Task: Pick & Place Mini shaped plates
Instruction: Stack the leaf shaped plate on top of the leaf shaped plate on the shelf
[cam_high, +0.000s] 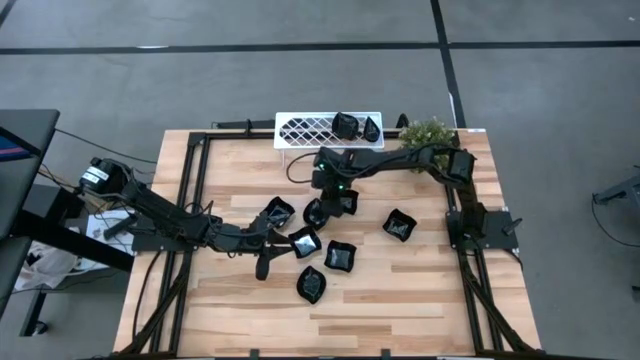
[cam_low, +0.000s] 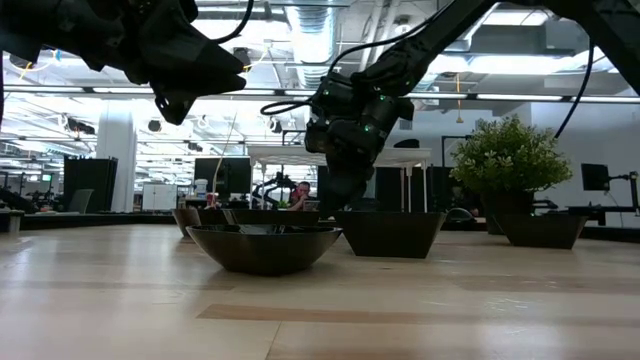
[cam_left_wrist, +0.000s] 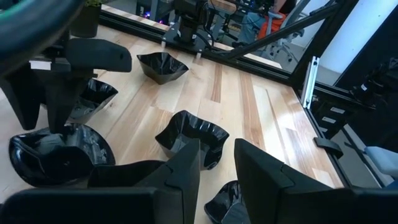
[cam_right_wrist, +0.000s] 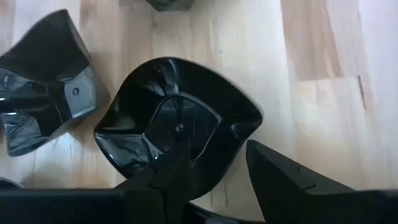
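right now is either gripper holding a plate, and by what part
The right gripper straddles a plate's rim, jaws apart; whether it grips cannot be told. The left gripper holds nothing.

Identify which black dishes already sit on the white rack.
The two dishes at the white lattice rack's right end, beside the plant; all others lie on the table.

Two dark, matte-black jointed arms, black cables looped along the links. Small green lights glowing on the right arm's wrist. Blunt, angular black fingers.
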